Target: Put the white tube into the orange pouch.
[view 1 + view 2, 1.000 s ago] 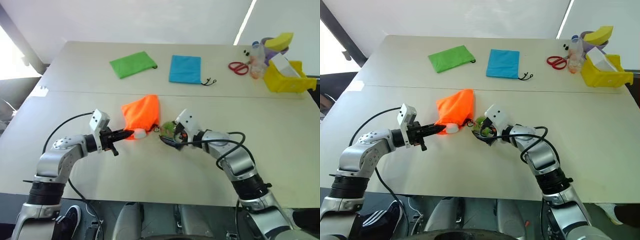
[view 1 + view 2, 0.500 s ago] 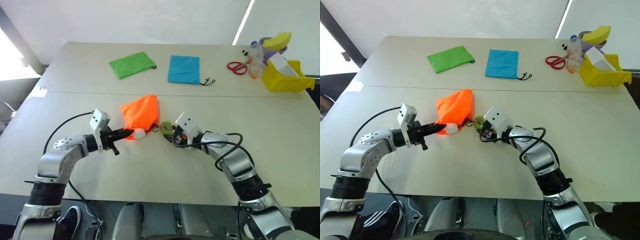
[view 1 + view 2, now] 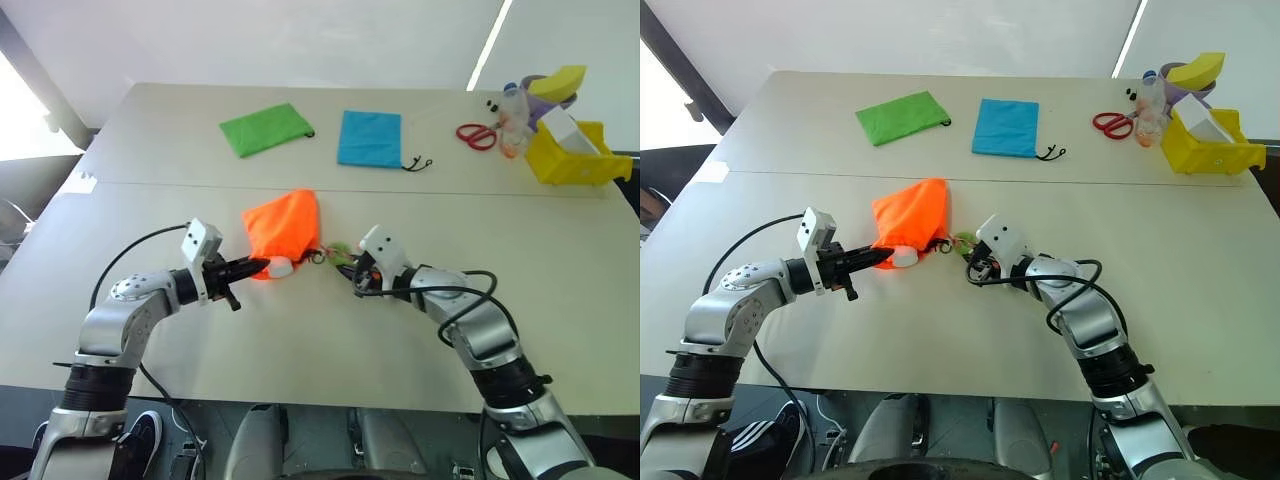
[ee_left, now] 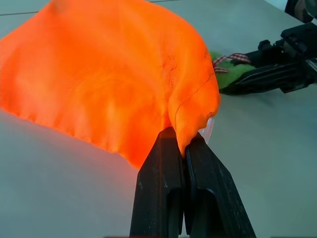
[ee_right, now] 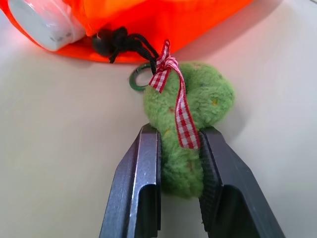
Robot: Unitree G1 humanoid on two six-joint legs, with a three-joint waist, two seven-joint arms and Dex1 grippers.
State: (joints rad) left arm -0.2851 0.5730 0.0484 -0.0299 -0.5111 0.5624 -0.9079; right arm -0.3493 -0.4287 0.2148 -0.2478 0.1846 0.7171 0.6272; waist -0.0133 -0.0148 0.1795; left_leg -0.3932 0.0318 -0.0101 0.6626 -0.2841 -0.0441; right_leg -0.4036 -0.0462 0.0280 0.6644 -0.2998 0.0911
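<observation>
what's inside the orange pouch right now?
The white tube: its capped end pokes out of the orange pouch's mouth. The rest of the tube is covered by fabric.

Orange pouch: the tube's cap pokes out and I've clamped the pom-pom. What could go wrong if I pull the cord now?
The white tube pokes out of the orange pouch, so cinching may jam on it or squeeze it out. The right gripper pinches only the soft green pom-pom; it could slip. The left gripper nips one fabric edge, which may tear free.

Bright, even daylight.
You get window glare at far left, soft shadows on the desk (image 3: 560,250), and slightly curved edges.
</observation>
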